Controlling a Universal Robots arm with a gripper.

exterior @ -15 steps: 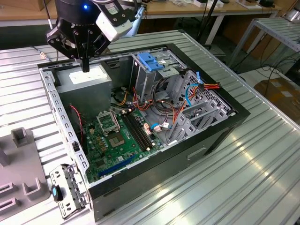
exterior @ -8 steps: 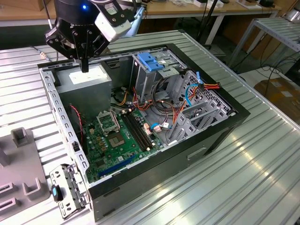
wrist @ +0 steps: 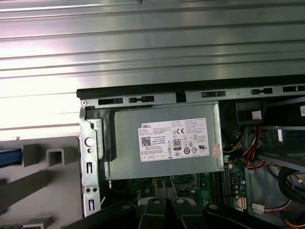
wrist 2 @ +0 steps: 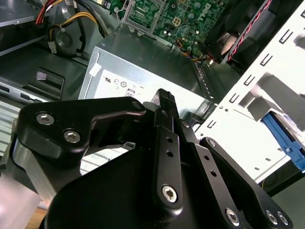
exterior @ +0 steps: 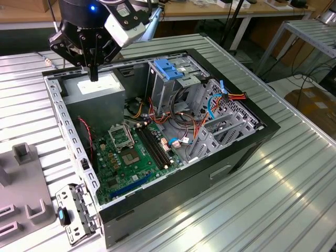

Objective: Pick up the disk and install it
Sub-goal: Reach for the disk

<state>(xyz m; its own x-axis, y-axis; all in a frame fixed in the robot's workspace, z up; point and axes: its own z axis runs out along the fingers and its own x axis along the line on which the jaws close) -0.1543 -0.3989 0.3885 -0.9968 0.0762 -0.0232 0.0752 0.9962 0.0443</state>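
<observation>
The claw (exterior: 93, 73) hangs fingers-down just above the grey power supply (exterior: 100, 90), in a far corner of the open computer case (exterior: 236, 152) lying mid-counter (exterior: 273, 189). Its fingers are pressed together and hold nothing. In the first wrist view, a blue strip (wrist: 9, 157) rests in the grey holder (wrist: 62, 191) on the counter beside the case. Whether that strip belongs to the disk, I cannot tell.
</observation>
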